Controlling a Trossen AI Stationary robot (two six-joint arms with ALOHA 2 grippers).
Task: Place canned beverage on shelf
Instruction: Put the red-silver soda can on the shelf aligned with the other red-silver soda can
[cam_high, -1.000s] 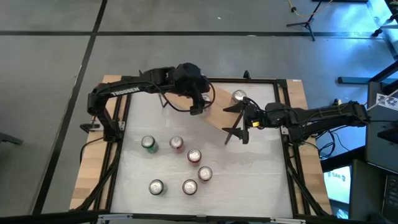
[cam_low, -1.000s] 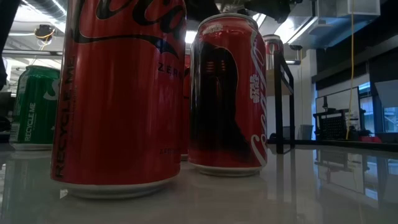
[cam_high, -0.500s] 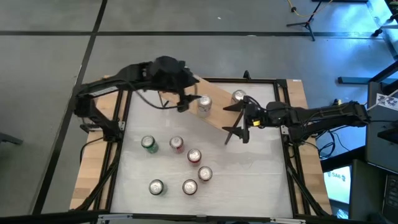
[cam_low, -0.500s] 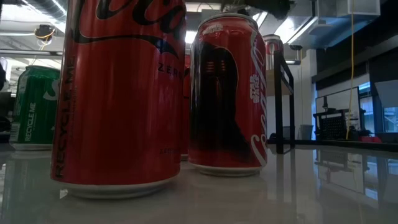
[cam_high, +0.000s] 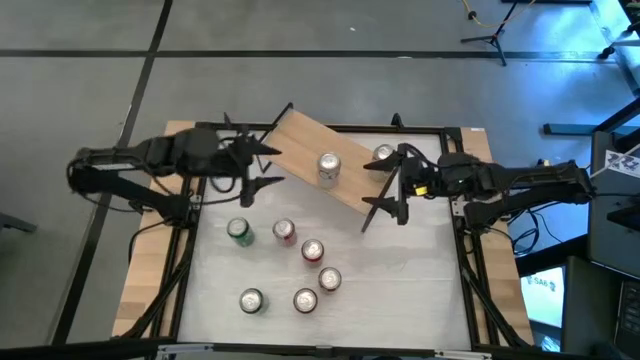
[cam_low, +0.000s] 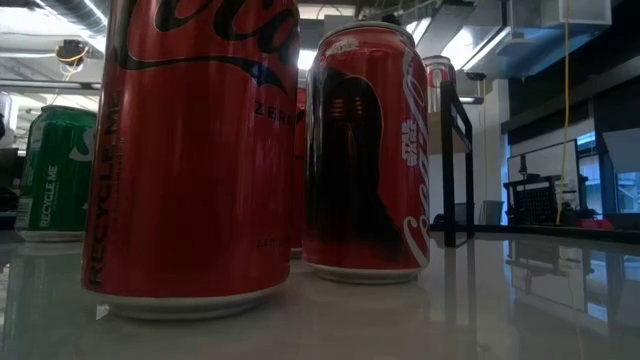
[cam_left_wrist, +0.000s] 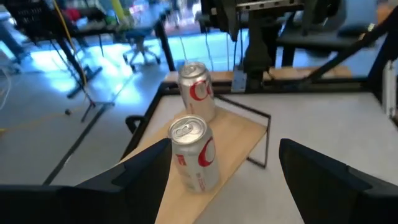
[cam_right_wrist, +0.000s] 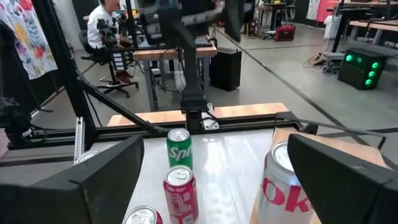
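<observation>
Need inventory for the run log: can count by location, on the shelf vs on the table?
Cans on the shelf: 2 (silver can, second silver can)
Cans on the table: 6
Total: 8

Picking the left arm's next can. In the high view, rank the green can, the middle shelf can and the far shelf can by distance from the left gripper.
1. Green can, on the table below the left gripper.
2. Middle shelf can, on the shelf.
3. Far shelf can, at the right end.
</observation>
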